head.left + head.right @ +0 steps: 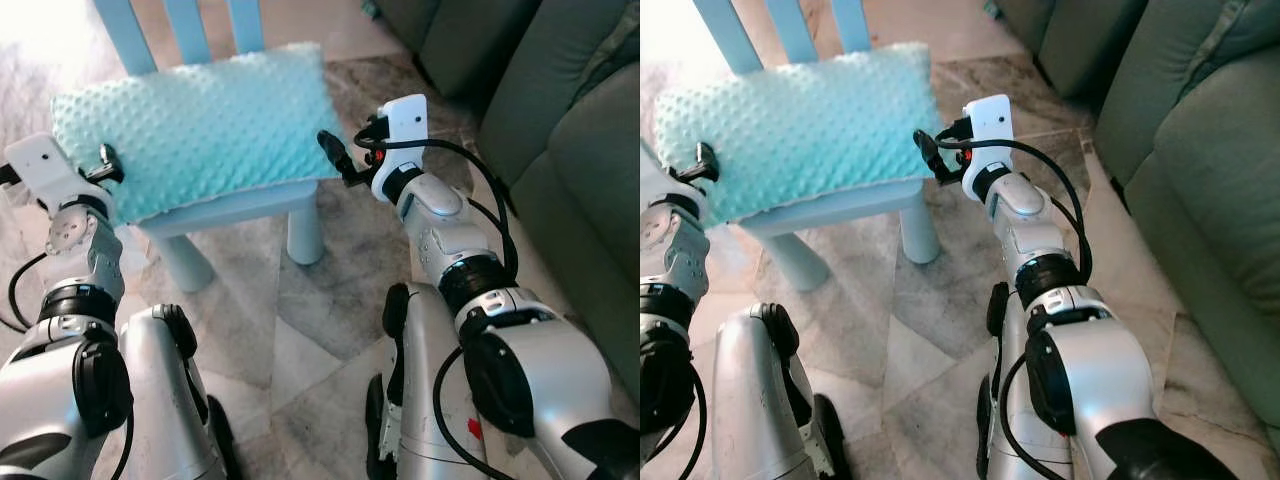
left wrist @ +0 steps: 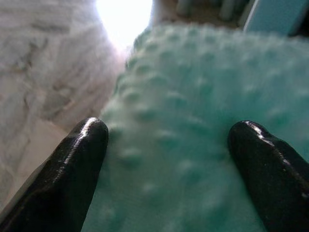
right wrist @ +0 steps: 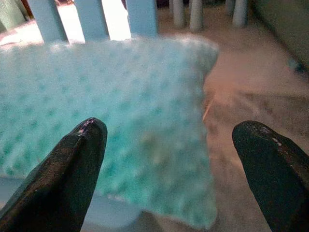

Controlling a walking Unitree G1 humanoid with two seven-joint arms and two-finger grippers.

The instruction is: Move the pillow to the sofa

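The pillow (image 1: 195,130) is lying on the chair (image 1: 240,205), with the sofa (image 1: 560,150) off to the robot's right. Both end effectors, left (image 2: 169,169) and right (image 3: 169,169), are flanking it with fingers apart. Pinching only the soft edges risks it sagging free or tugging the light chair along.

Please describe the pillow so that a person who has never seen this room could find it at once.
In front of the grey-green sofa stands a small light-blue chair on a marble floor. The pillow lies flat on its seat, between the robot's two arms. It is mint green, covered with raised dots, unlike the smooth sofa cushions.
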